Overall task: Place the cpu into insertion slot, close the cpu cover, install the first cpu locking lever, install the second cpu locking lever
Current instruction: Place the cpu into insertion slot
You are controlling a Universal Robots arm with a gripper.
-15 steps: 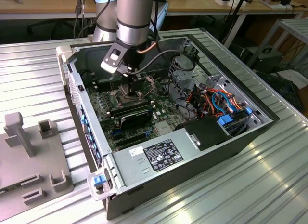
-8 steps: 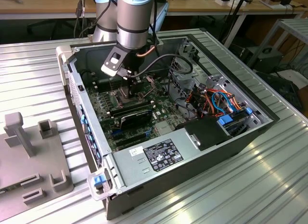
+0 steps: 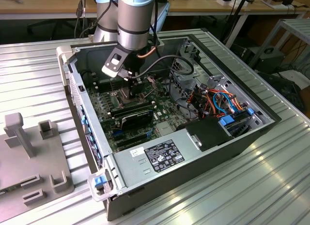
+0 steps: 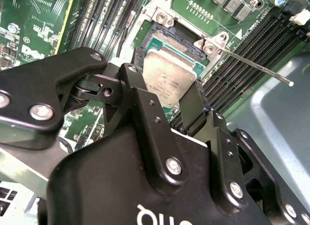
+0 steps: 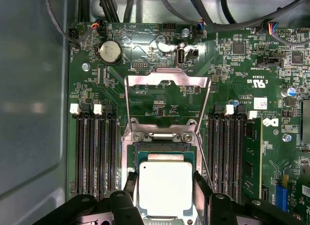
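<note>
In the exterior view the arm [image 3: 135,22] and its gripper [image 3: 130,84] stand over the middle of the circuit board [image 3: 160,109], hiding what lies beneath them. The gripper's tips there are too small to make out. In the first wrist view the black fingers [image 5: 131,188] clasp the chip [image 5: 165,186] and cover its two side edges, and a third edge shows between the fingers. The socket [image 5: 164,150] is mostly hidden under the chip, so whether the chip is seated cannot be told. In the second wrist view the gripper's body hides one corner of the chip and part of the socket.
</note>
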